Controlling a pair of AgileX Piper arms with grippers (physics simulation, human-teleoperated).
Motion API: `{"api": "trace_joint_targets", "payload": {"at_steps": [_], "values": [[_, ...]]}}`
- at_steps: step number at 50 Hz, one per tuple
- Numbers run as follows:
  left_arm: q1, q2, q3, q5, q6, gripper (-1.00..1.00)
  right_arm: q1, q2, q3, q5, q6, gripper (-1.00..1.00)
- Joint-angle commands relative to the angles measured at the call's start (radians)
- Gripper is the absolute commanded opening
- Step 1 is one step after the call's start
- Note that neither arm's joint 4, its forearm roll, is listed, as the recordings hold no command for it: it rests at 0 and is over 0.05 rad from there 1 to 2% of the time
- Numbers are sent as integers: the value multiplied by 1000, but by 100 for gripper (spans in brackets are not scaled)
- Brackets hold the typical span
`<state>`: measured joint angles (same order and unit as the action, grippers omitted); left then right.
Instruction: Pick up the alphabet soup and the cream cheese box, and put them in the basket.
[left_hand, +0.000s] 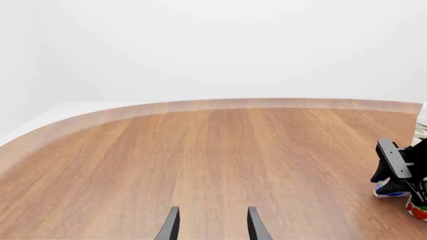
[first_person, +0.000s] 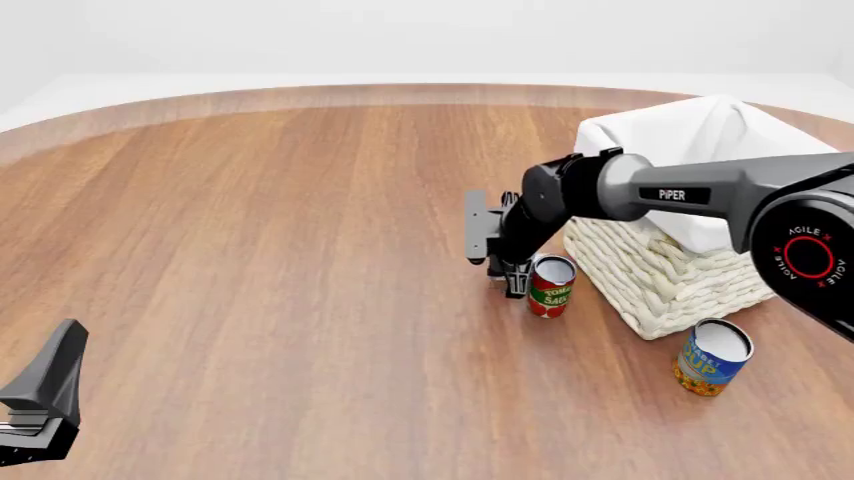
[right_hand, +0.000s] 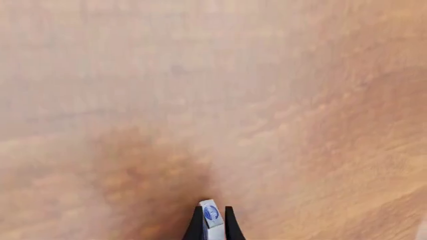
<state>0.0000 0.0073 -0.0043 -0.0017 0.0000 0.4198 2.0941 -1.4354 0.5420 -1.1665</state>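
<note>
My right gripper (first_person: 514, 282) points down at the table just left of the basket (first_person: 667, 275), a big cream wicker square with white lining. In the right wrist view its fingers (right_hand: 195, 225) are shut on the cream cheese box (right_hand: 211, 214), a small pale blue and white box held low over the wood. The alphabet soup (first_person: 711, 358), a blue can with an orange band, stands upright in front of the basket's near corner. My left gripper (left_hand: 212, 227) is open and holds nothing, far off at the table's near left (first_person: 47, 395).
A red-and-green tomato sauce can (first_person: 551, 286) stands right beside the right gripper, between it and the basket wall. The right arm's link (first_person: 694, 195) crosses over the basket's front side. Bare wooden table (first_person: 267, 230) spreads to the left.
</note>
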Motion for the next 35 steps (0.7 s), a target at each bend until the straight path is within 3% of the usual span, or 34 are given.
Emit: {"api": "trace_joint_targets", "payload": {"at_steps": [1, 15, 18, 34, 35], "values": [[0, 0, 0, 0, 0, 100, -6, 2, 11, -21, -4, -100], [0, 0, 0, 0, 0, 100, 1, -4, 6, -29, -2, -100], [0, 0, 0, 0, 0, 100, 0, -26, -13, 9, -5, -100], [0, 0, 0, 0, 0, 100, 17, -28, 14, -50, -22, -100], [0, 0, 0, 0, 0, 100, 21, -49, -3, -19, -20, -100]]}}
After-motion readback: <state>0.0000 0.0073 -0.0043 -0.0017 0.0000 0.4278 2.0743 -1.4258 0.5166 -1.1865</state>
